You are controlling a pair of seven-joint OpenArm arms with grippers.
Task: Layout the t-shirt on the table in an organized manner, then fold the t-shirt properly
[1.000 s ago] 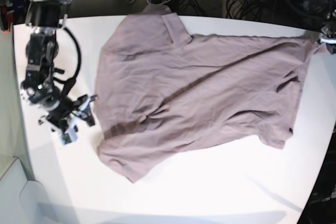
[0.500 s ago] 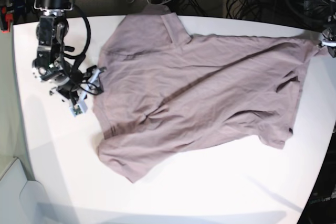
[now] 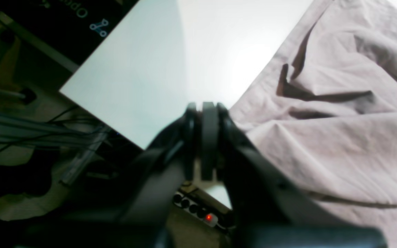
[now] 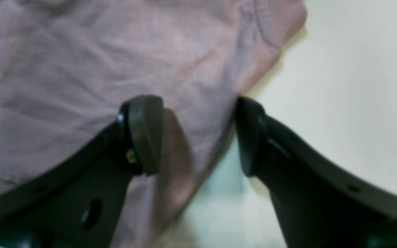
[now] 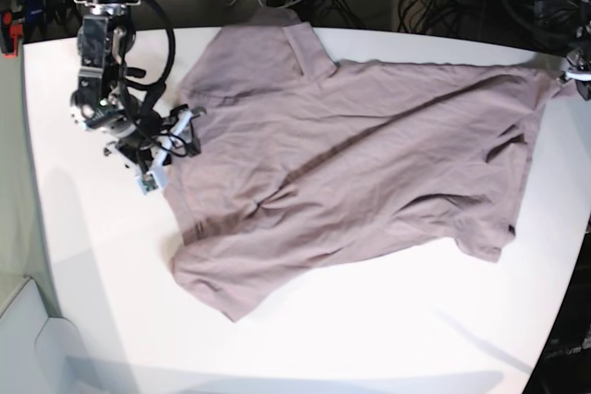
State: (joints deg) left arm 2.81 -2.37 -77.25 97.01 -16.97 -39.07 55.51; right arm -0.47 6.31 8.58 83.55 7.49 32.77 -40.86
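Fabric first: your right end effector [image 5: 166,147] sits at nine o'clock in the base view, fingers [image 4: 143,134] spread wide, straddling the hem of the wrinkled dusty mauve-brown cotton t-shirt [image 5: 351,154]. You see the shirt spread across the centre of the smooth matte white surface [image 5: 369,339]. At three o'clock, your left end effector [image 3: 203,137] is pinched closed at the shirt's corner, by the surface's edge.
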